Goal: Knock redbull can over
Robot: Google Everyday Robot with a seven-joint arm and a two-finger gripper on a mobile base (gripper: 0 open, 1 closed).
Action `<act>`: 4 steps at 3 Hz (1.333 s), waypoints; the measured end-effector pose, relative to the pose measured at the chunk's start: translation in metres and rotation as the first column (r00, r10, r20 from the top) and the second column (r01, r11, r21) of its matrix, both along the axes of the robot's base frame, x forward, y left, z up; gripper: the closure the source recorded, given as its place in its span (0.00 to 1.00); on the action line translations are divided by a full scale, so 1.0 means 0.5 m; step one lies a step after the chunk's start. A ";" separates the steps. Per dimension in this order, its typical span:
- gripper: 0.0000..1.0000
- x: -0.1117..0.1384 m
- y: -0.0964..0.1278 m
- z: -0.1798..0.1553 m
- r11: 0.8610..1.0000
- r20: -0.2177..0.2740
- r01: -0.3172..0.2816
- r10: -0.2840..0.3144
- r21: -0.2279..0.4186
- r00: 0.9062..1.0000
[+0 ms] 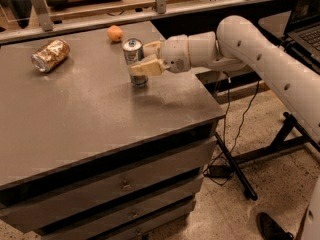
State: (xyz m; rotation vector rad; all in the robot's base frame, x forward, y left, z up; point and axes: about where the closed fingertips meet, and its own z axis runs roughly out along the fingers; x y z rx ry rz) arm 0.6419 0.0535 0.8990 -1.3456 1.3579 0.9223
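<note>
Lab: robot hand (pixel 140 58) over drawer cabinet (pixel 90 115)

Soft even indoor light, dull sheen on table (pixel 75 119), end effector (pixel 141 58) at redbull can (pixel 133 49), small shadow at its base

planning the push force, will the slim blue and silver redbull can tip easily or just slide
Likely tips readily: the slim blue-and-silver redbull can stands tall on a narrow base, and the gripper sits at its upper half. Once down it may roll on the flat grey tabletop.

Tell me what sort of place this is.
Probably a robotics lab or workshop: a grey drawer cabinet, a laptop, cables across the floor. The gripper is at the redbull can on top.
</note>
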 end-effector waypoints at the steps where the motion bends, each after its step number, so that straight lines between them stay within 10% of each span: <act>1: 1.00 0.005 0.006 0.082 0.963 0.091 -0.044 0.070 -0.267 0.993; 2: 1.00 0.021 0.021 0.101 0.871 0.127 -0.085 0.166 -0.483 0.978; 4: 1.00 -0.018 0.044 0.063 0.636 0.069 -0.222 0.399 -0.739 0.914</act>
